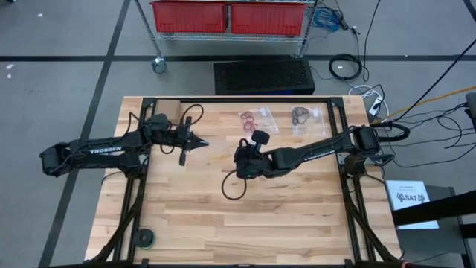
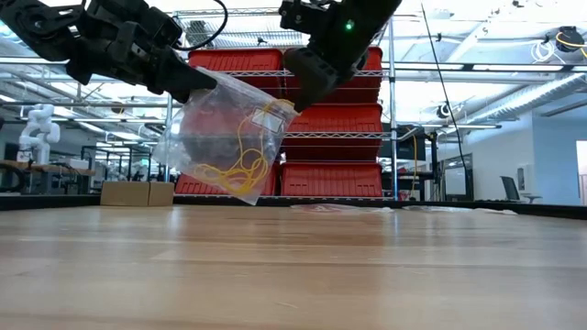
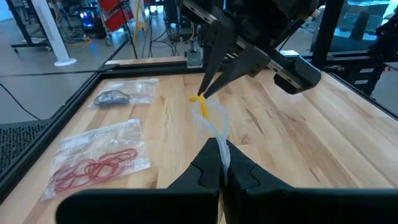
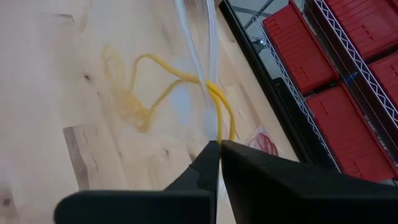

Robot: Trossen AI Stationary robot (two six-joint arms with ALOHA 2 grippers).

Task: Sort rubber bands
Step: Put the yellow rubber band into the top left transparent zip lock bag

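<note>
Held above the desk (image 1: 223, 216), toward its far half: a clear bag (image 2: 223, 137) with yellow bands (image 2: 240, 163) inside, hanging from the left gripper. Left gripper (image 3: 219, 158) pinched closed on one edge of the bag. Right gripper (image 4: 219, 146) closed at the bag's mouth, a yellow loop caught at its tips. Near the far edge, flat on the wood: a bag of red bands (image 3: 93, 168) and, nearer the far right corner, a bag of dark bands (image 3: 113, 96).

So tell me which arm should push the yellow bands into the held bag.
Right. Its hand already pinches yellow bands at the bag mouth, while the left hand holds the bag's edge.
</note>
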